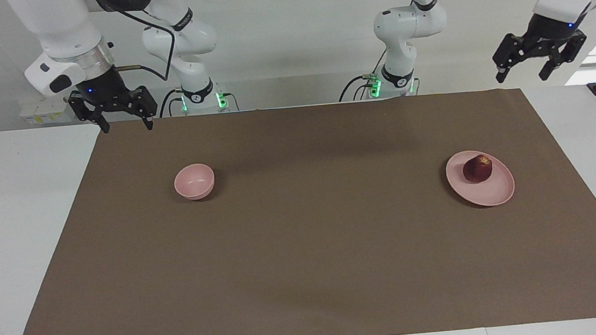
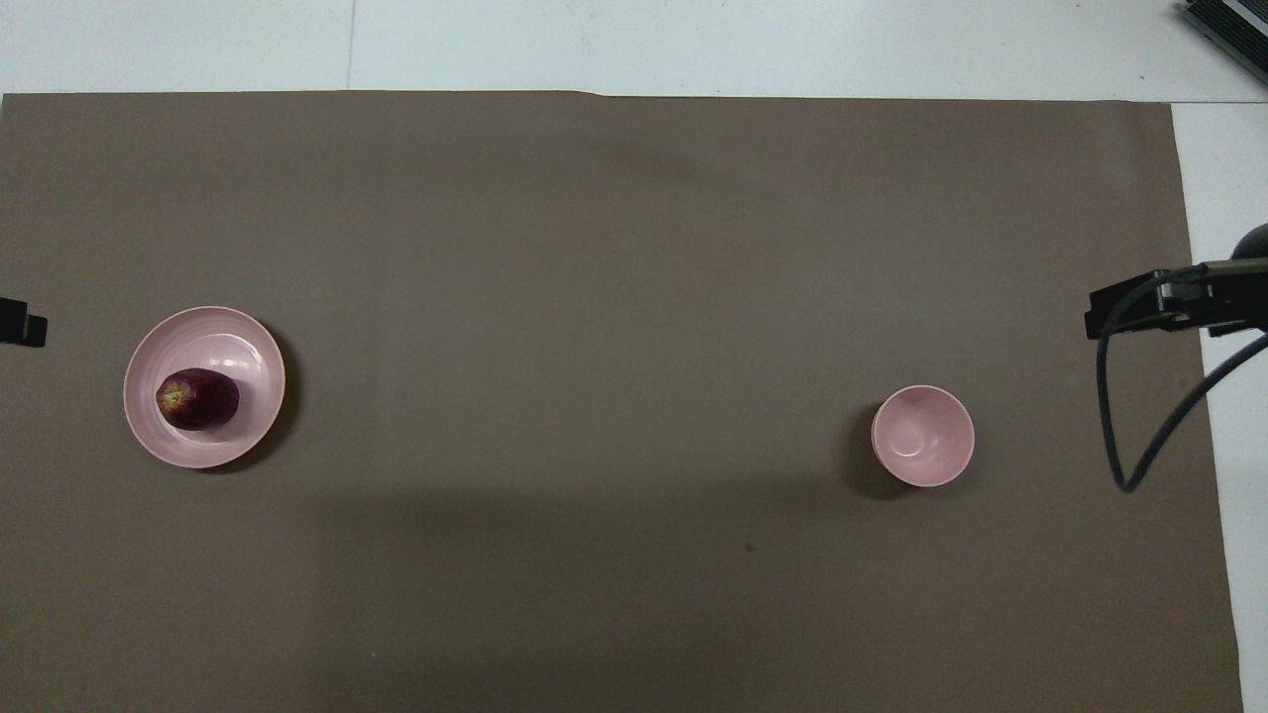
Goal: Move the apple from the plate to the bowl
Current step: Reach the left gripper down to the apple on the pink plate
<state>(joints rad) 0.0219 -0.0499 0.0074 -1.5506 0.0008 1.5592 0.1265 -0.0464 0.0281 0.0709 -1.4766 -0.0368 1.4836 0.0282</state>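
A small dark red apple lies on the flat pale pink plate toward the left arm's end of the table. The small pink bowl stands toward the right arm's end, with nothing in it. My left gripper hangs open in the air over the table's left end, well apart from the plate. My right gripper hangs open over the mat's right side, holding nothing. In the overhead view only a black tip of the left gripper shows.
A brown mat covers most of the white table. A black fitting with a looping cable on the right arm shows at the overhead view's edge, near the bowl's end.
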